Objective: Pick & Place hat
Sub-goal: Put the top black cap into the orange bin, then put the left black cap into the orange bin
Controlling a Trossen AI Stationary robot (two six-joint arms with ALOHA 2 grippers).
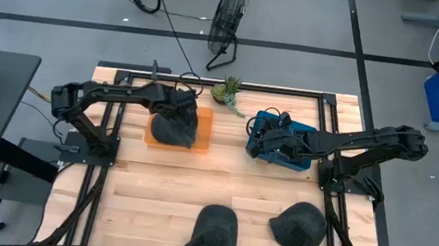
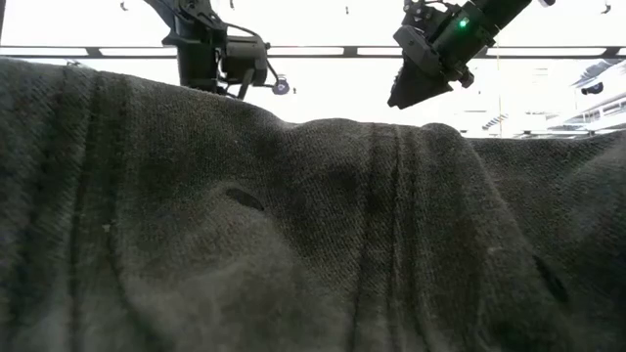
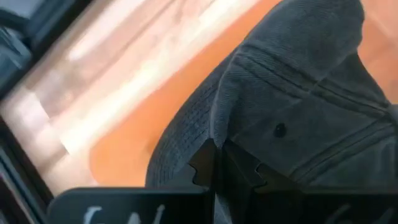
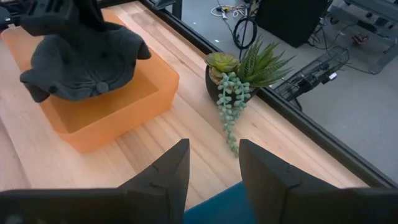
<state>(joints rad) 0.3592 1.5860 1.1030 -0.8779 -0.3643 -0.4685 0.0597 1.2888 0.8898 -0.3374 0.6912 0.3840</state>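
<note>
So the left gripper sits upper-left of centre in the overhead shot, clamped on a dark hat. The wrist cam shows its fingers pinched right into the fabric fold. The hat hangs directly below the gripper, over the orange bin, and from the right wrist cam it looks draped across the bin's rim rather than sunk inside, though I can't tell if it's touching the bottom. So my guess is the next move is basically straight down and let go, no sideways travel needed.

The right gripper is parked over the blue bin, right of centre, fingers a little apart and holding nothing.

Two more hats lie along the bottom edge of the tabletop. The right-hand one looks closer to the right arm. There's a small potted plant between the bins at the top.
</note>
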